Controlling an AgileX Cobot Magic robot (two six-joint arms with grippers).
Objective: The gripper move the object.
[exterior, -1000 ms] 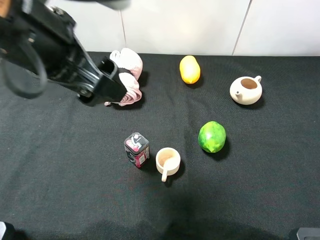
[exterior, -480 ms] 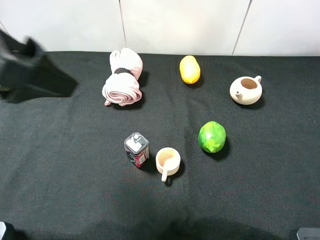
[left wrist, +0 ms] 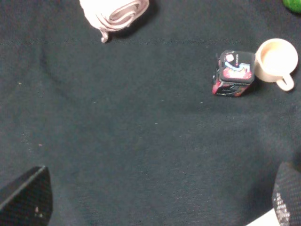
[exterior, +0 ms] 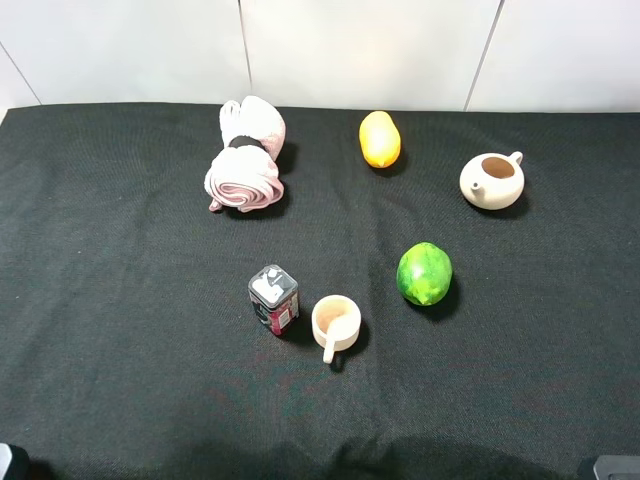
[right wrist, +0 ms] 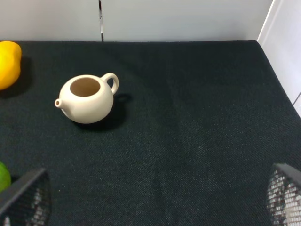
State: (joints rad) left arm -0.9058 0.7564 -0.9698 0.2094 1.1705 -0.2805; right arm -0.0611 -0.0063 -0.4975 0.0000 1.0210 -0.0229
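The small dark red and black rectangular carton (exterior: 273, 299) with its pinkish-white top stood upright on the black cloth-covered table (exterior: 120, 330), in the near middle of the surface as seen from the high camera, just beside a beige cup (exterior: 335, 322) with a short handle; the two looked nearly touching, though a narrow gap could not be ruled out. A green round fruit (exterior: 424, 273) lay a little farther to the right, a yellow-orange oval fruit (exterior: 379, 139) sat near the far edge, and a cream ceramic teapot (exterior: 492, 181) without a lid stood toward the far right. A rolled pink and white cloth (exterior: 246, 157) lay near the far left. No arm showed in the high view. In the left wrist view the left gripper (left wrist: 160, 200) hung above bare cloth, well apart from the carton (left wrist: 233, 73), its two black fingertips (left wrist: 28, 197) spread wide at the frame's corners and holding nothing. In the right wrist view the right gripper (right wrist: 153, 195) likewise showed its fingers (right wrist: 26, 197) spread far apart and empty, with the teapot (right wrist: 87, 100) ahead of it.
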